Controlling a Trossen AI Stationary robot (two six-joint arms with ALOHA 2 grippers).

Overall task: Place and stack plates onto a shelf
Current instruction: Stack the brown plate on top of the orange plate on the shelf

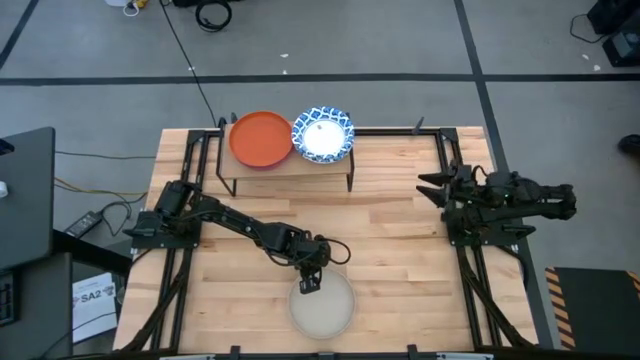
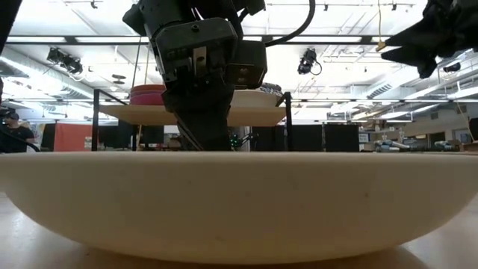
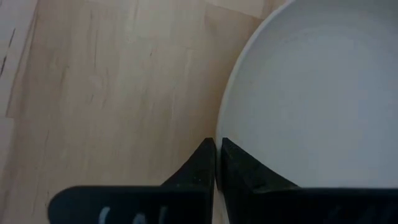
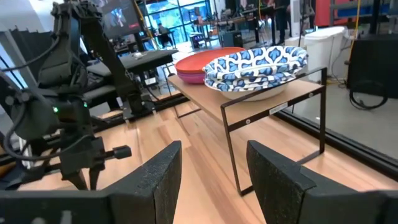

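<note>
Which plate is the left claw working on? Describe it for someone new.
On the wooden table, look at the near edge, away from the shelf. The plain beige plate lies there alone, the left claw at its rim; the other plates sit stacked on the shelf.

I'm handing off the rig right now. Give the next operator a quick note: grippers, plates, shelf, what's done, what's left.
Left gripper: shut on the rim of the beige plate, which lies on the table near its front edge.
Right gripper: open, empty, moving at the table's right side.
Shelf: at the table's back; a stack topped by the orange plate on its left, a stack of blue-patterned plates on its right.
Done: those stacks are on the shelf.
Left: lift the beige plate and stack it on the shelf.
</note>
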